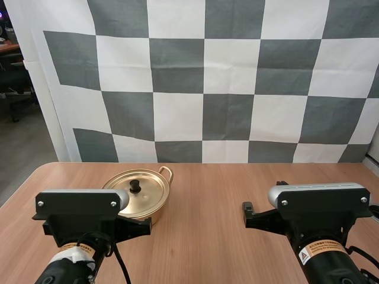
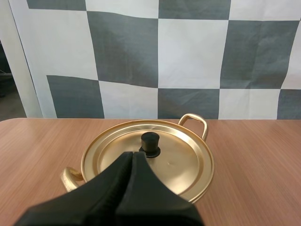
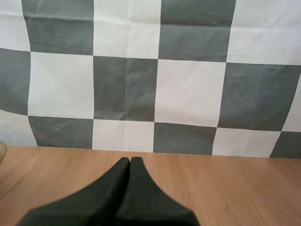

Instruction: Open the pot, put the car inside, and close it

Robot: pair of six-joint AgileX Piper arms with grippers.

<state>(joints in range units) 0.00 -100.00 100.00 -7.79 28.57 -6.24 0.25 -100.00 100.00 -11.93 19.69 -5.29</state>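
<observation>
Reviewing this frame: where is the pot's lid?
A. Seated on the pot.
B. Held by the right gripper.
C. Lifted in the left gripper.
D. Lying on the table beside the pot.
A: the lid sits flat on the pot, its black knob free, and the left gripper is shut on nothing just short of the knob.

A light-brown wooden table (image 1: 219, 195) with a rounded far-left corner is seen across the lower half of the high view. Beyond its left edge, grey floor (image 1: 26, 151) is shown. At the upper left, a dark chair (image 1: 16, 80) is set below a desk (image 1: 9, 46) in dim light.
</observation>
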